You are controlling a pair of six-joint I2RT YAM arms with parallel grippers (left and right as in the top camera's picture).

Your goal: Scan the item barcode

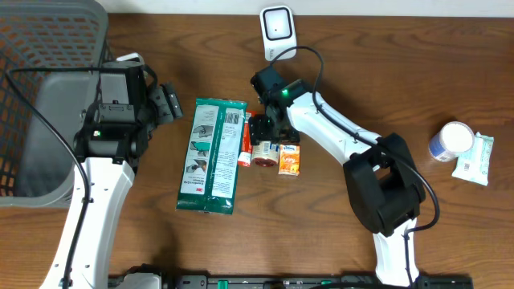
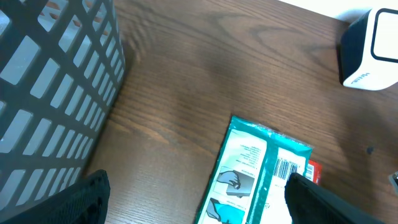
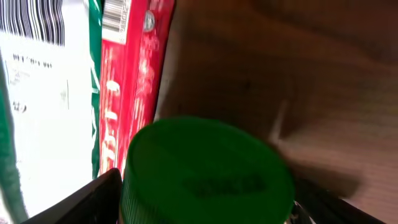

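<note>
The white barcode scanner (image 1: 277, 28) stands at the back of the table and shows in the left wrist view as the scanner (image 2: 372, 50). A jar with a green lid (image 3: 205, 171) lies among the items at mid-table, jar (image 1: 263, 153). My right gripper (image 1: 262, 135) (image 3: 205, 196) is down over it, one finger close against each side of the lid. My left gripper (image 1: 169, 103) (image 2: 199, 202) hangs open and empty over the wood, just left of the green wipes packet (image 1: 211, 156) (image 2: 258, 174).
A red tube (image 1: 245, 143) (image 3: 127, 81) lies between the packet and the jar. An orange packet (image 1: 289, 158) sits right of the jar. A grey basket (image 1: 40, 96) (image 2: 50, 93) fills the left side. A white tub (image 1: 450, 140) and a small pack (image 1: 474, 159) lie far right.
</note>
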